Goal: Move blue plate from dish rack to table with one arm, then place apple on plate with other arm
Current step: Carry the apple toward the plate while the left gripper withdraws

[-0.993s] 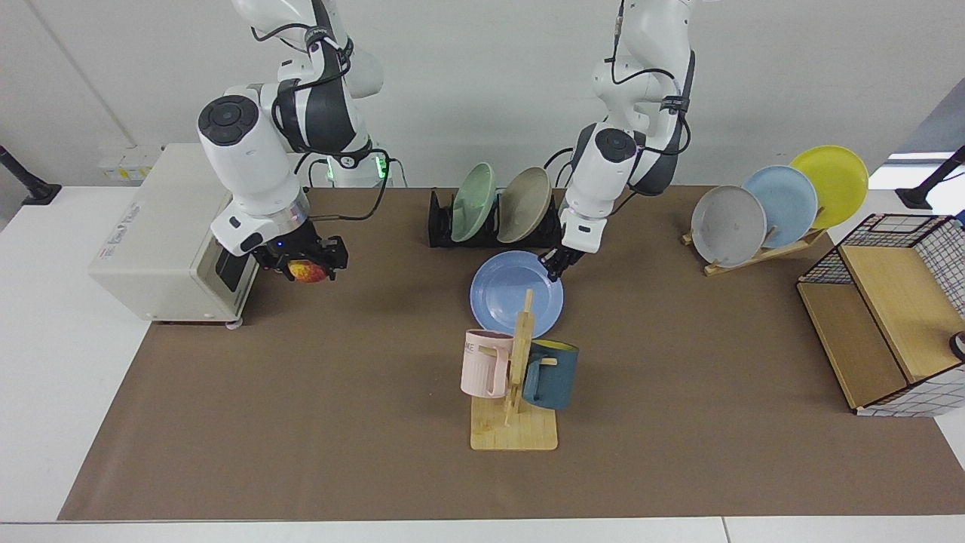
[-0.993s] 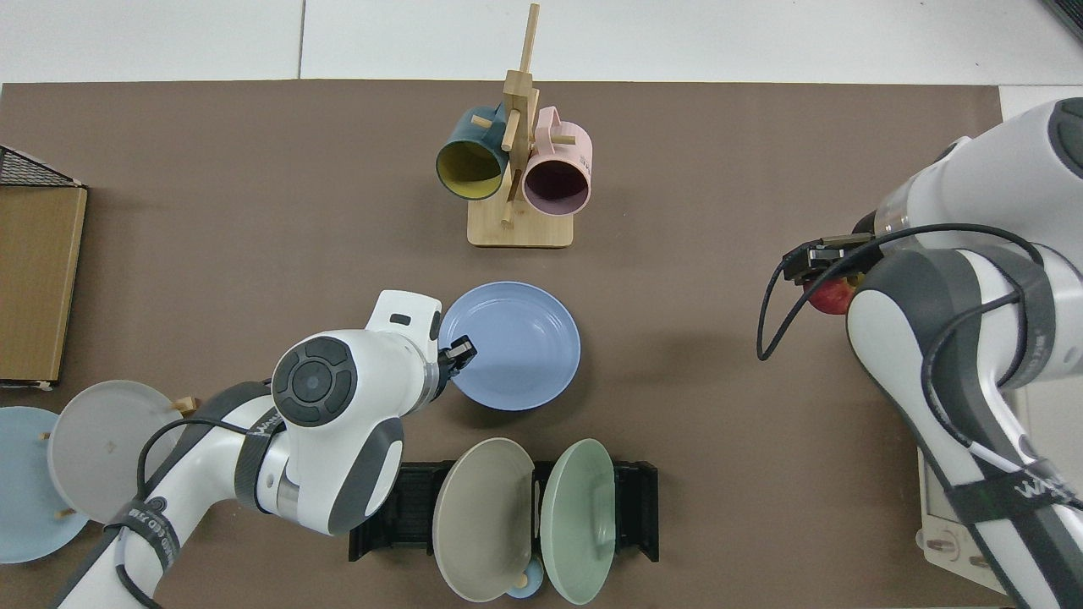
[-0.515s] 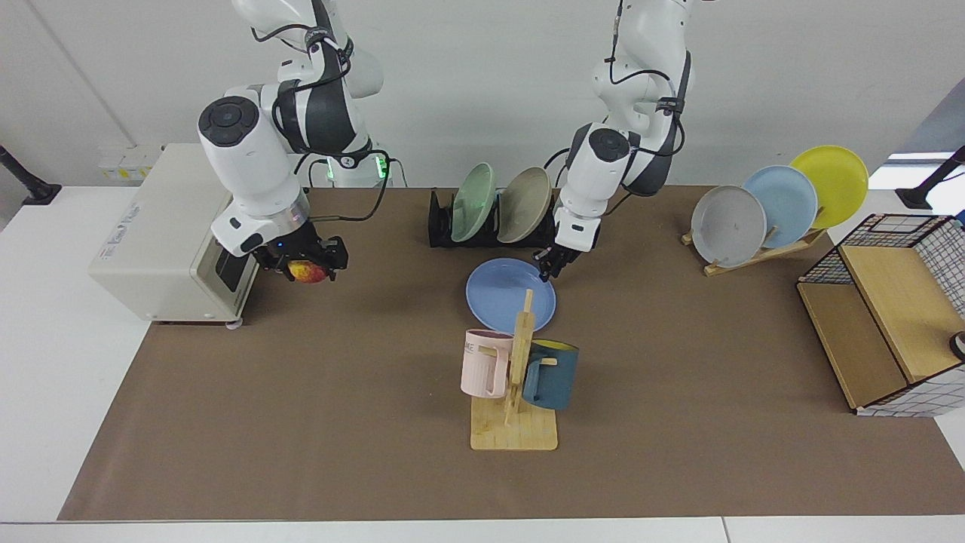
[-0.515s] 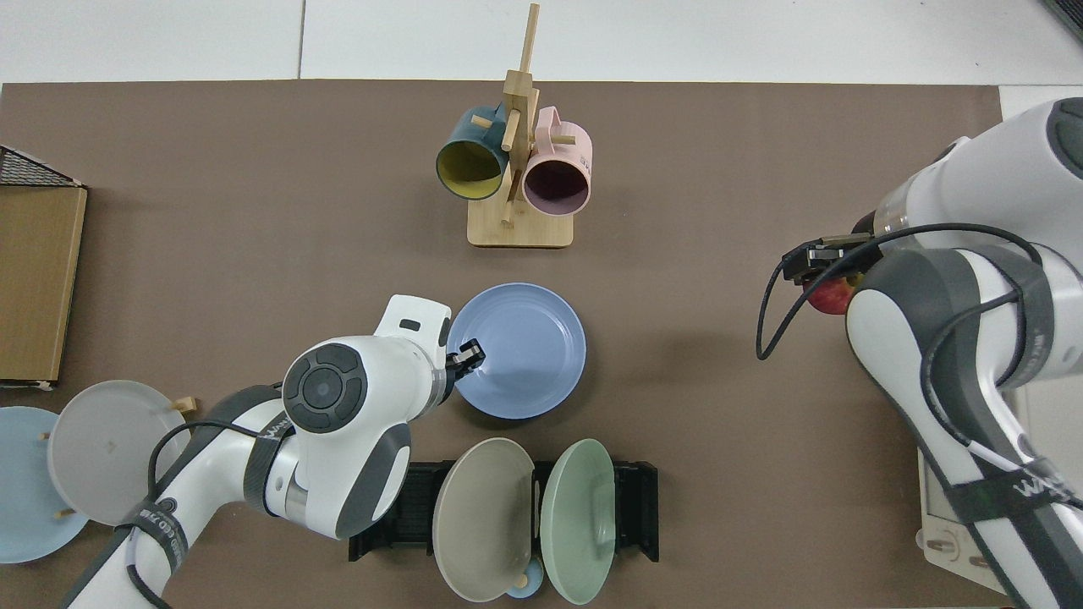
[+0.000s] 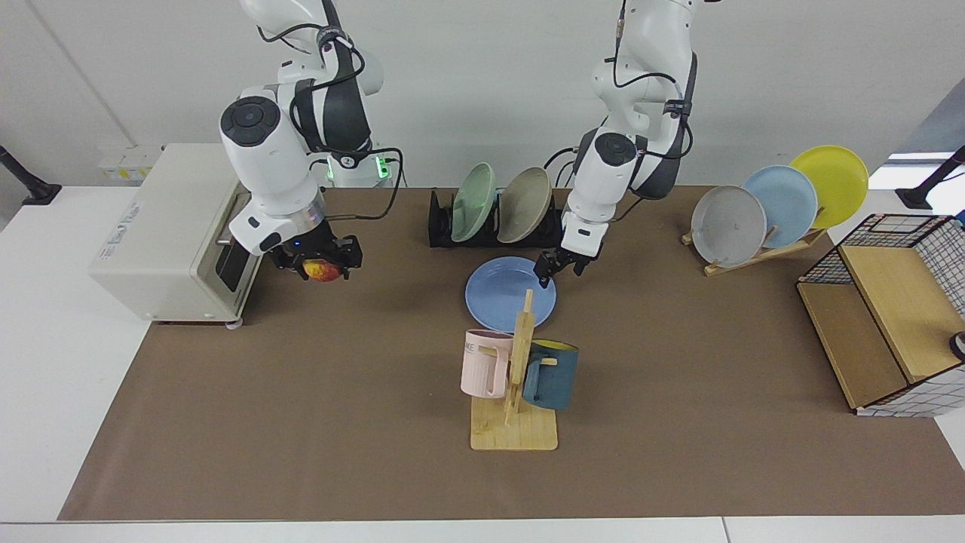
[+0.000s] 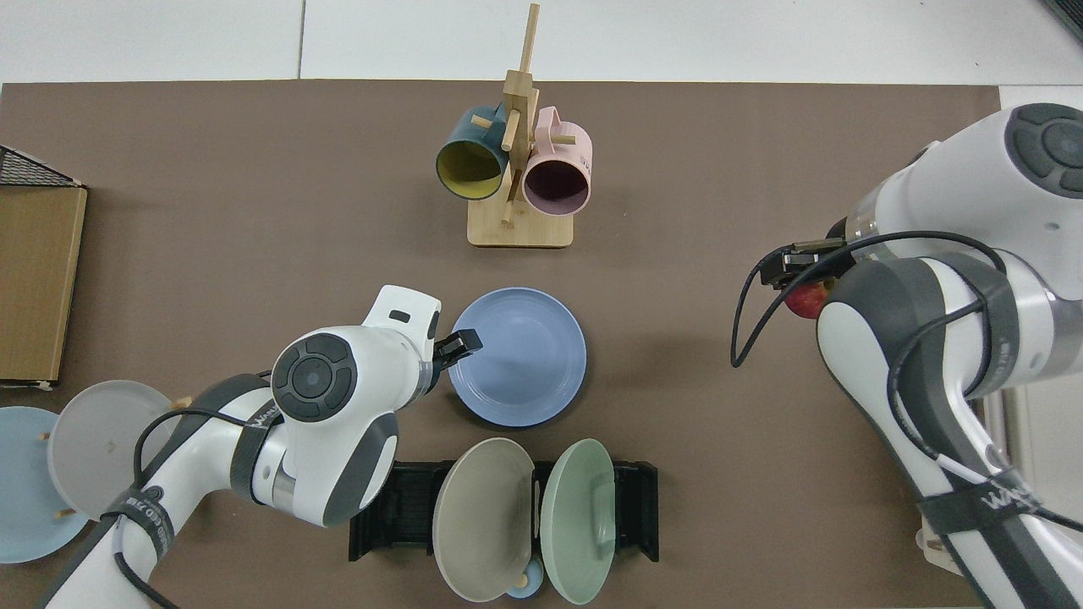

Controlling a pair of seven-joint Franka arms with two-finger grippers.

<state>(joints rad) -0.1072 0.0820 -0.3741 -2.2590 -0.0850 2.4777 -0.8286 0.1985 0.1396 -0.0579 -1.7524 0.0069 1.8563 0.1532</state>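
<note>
The blue plate (image 5: 507, 296) (image 6: 520, 359) lies flat on the brown table mat (image 5: 317, 422) (image 6: 220, 220), just in front of the black dish rack (image 5: 439, 220) (image 6: 636, 507). My left gripper (image 5: 559, 271) (image 6: 461, 344) hangs open at the plate's rim on the plate stand's side, holding nothing. My right gripper (image 5: 320, 265) (image 6: 804, 283) is shut on the red and yellow apple (image 5: 323, 270) (image 6: 806, 298), held above the mat beside the white box, well apart from the plate.
A green plate (image 5: 473, 202) and a beige plate (image 5: 525, 204) stand in the rack. A wooden mug tree (image 5: 516, 377) (image 6: 513, 169) with two mugs stands close in front of the blue plate. A wooden stand (image 5: 758, 253) holds three plates. A white box (image 5: 158, 234) and a wire shelf (image 5: 882, 332) flank the mat.
The left gripper has let go of the blue plate, opening at its rim; the plate now lies flat. The right arm has carried the apple slightly toward the middle.
</note>
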